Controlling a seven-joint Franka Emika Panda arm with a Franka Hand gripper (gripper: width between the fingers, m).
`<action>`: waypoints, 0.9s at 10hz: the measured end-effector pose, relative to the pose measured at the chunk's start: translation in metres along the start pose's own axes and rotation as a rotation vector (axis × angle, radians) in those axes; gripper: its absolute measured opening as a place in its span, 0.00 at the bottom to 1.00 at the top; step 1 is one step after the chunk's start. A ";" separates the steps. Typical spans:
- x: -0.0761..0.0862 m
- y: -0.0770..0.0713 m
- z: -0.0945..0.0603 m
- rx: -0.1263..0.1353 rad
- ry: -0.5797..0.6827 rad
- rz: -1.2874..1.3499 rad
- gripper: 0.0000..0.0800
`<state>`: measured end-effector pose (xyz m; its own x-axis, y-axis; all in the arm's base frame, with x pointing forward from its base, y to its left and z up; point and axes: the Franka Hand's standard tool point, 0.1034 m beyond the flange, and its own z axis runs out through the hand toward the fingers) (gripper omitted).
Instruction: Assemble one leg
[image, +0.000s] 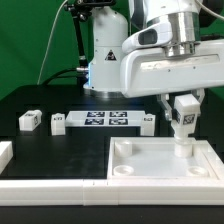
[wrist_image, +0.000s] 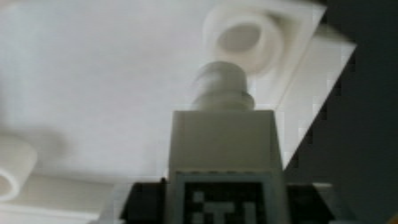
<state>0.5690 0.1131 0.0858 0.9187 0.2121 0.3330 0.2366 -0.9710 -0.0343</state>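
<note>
Bright, even light; soft blur

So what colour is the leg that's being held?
The leg is white, with a black-and-white tag on its face; best seen in the wrist view.

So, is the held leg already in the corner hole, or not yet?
Not yet, it is out. In the wrist view the threaded tip of the leg ends short of the round hole in the tray.
</note>
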 end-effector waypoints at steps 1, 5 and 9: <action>0.011 0.004 0.003 0.000 0.008 -0.015 0.36; 0.032 0.008 0.009 -0.005 0.051 -0.029 0.36; 0.028 0.021 0.005 -0.057 0.242 -0.035 0.36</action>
<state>0.6013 0.0990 0.0892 0.8059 0.2202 0.5495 0.2429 -0.9695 0.0322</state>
